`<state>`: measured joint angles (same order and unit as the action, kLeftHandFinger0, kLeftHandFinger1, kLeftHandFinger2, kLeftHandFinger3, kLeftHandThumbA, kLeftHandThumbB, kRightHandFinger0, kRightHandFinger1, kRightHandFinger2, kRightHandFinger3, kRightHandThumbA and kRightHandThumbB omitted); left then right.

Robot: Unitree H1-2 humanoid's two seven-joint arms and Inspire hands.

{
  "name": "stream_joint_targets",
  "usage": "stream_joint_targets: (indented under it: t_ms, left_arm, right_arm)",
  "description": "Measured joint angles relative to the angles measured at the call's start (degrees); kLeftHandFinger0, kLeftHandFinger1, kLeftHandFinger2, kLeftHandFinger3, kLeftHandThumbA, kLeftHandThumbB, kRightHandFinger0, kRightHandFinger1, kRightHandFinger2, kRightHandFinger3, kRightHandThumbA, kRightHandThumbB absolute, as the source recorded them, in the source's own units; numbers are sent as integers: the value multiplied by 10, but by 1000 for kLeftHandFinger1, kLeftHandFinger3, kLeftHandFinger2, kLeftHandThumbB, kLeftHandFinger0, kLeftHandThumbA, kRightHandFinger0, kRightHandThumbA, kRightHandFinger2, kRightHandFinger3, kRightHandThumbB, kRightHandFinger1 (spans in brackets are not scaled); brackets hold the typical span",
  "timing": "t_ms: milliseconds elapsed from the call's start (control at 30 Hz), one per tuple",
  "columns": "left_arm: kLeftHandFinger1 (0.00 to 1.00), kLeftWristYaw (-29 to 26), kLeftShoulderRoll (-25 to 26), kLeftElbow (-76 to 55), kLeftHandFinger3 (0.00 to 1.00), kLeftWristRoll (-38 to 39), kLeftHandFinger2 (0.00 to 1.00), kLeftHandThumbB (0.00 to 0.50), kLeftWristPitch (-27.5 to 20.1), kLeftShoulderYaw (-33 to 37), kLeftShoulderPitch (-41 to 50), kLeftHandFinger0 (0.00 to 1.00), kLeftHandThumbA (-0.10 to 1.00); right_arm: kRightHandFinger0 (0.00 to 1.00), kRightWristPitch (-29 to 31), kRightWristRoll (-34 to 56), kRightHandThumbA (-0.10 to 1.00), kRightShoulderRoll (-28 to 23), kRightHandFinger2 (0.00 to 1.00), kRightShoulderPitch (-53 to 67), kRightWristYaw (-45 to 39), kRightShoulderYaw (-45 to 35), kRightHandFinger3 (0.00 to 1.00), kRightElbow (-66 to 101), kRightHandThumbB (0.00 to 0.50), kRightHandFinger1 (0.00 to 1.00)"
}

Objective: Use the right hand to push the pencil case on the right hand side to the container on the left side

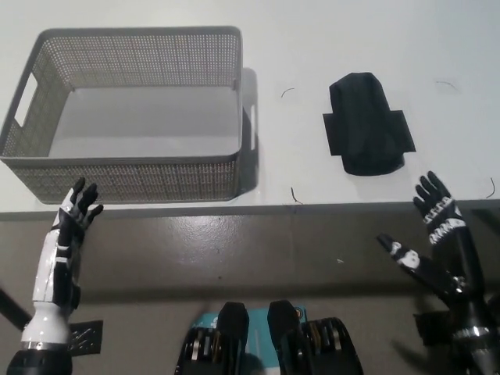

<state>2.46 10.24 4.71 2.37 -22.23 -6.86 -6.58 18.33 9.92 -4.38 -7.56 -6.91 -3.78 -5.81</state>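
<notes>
A black pencil case (pixel 366 125) lies flat on the white table (pixel 312 47), right of centre. A grey mesh container (pixel 129 113) with handle slots stands on the left part of the table, nothing inside it. My black right hand (pixel 433 226) hovers at the table's front edge, below and right of the pencil case, open with its fingers spread and clear of the case. My white left hand (pixel 74 215) hovers at the lower left, just in front of the container's near wall, open as well.
The table's front edge (pixel 258 207) runs across the middle of the picture, with dark floor below it. A strip of bare table lies between the container and the pencil case. Small dark marks dot the tabletop.
</notes>
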Motion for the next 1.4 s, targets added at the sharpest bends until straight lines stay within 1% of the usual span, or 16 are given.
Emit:
stream_joint_targets:
  t_ms: [100, 133, 167, 233, 300, 400, 567, 600, 667, 767, 1000, 1067, 1300, 1333, 1367, 1400]
  left_arm:
    - [1000, 2, 1, -15, 1000, 1, 1000, 4, -7, 0, 8, 1000, 1000]
    - [1000, 3, 1, -17, 1000, 1, 1000, 52, -9, 0, 10, 1000, 1000]
    - [1000, 3, 1, -19, 1000, 1, 1000, 72, -10, 0, 12, 1000, 1000]
    - [1000, 4, 1, -41, 1000, 3, 1000, 87, -10, 1, 23, 1000, 1000]
    - [1000, 6, 1, -64, 1000, 5, 1000, 88, -11, 3, 35, 1000, 1000]
    - [1000, 9, 1, -78, 1000, 10, 1000, 76, -11, 7, 46, 1000, 1000]
    - [1000, 18, 1, -107, 1000, 16, 1000, 63, -8, 20, 71, 1000, 1000]
    - [1000, 19, 1, -108, 1000, 17, 1000, 62, -8, 21, 74, 1000, 1000]
    - [1000, 20, 0, -109, 1000, 18, 1000, 69, -9, 22, 78, 1000, 1000]
    - [1000, 21, 0, -109, 1000, 21, 1000, 83, -10, 24, 79, 1000, 1000]
    - [1000, 22, 0, -104, 1000, 25, 1000, 78, -17, 29, 78, 1000, 1000]
    - [1000, 22, 0, -104, 1000, 26, 1000, 61, -18, 29, 79, 1000, 1000]
    - [1000, 22, 0, -107, 1000, 27, 1000, 63, -22, 30, 84, 1000, 1000]
    - [1000, 22, 0, -109, 1000, 27, 1000, 77, -22, 31, 86, 1000, 1000]
    - [1000, 22, -1, -110, 1000, 27, 1000, 82, -22, 32, 87, 1000, 1000]
    - [1000, 23, -1, -111, 1000, 27, 1000, 89, -22, 31, 90, 1000, 1000]
  right_arm:
    - [1000, 0, 14, 924, -2, 1000, 23, -3, 0, 1000, 45, 315, 1000]
    - [1000, 0, 17, 932, -3, 1000, 25, -3, -1, 1000, 53, 231, 1000]
    - [1000, 0, 20, 935, -4, 1000, 26, -3, -1, 1000, 57, 268, 1000]
    - [1000, 0, 25, 943, -5, 1000, 27, -2, -7, 1000, 86, 267, 1000]
    - [1000, 0, 29, 944, -7, 1000, 21, -1, -14, 1000, 115, 267, 1000]
    - [1000, -1, 31, 985, -9, 1000, 9, 1, -20, 1000, 132, 327, 1000]
    - [1000, -4, 24, 1000, -9, 1000, -27, 9, -28, 1000, 140, 339, 1000]
    - [1000, -6, 21, 1000, -9, 1000, -35, 11, -28, 1000, 137, 302, 1000]
    - [1000, -11, 15, 1000, -10, 1000, -53, 15, -30, 1000, 136, 295, 1000]
    - [1000, -25, 2, 1000, -17, 1000, -89, 20, -32, 1000, 128, 230, 1000]
    - [1000, -54, -4, 985, -44, 1000, -195, 27, -41, 1000, 35, 219, 1000]
    - [1000, -57, -4, 997, -46, 1000, -213, 27, -42, 1000, 15, 271, 1000]
    - [1000, -59, -14, 1000, -57, 1000, -302, 32, -43, 1000, -137, 305, 1000]
    - [1000, -59, -15, 1000, -58, 1000, -311, 32, -43, 1000, -162, 267, 1000]
    - [1000, -58, -16, 1000, -60, 1000, -320, 33, -43, 1000, -179, 318, 1000]
    - [1000, -57, -17, 1000, -62, 1000, -327, 34, -43, 1000, -195, 316, 1000]
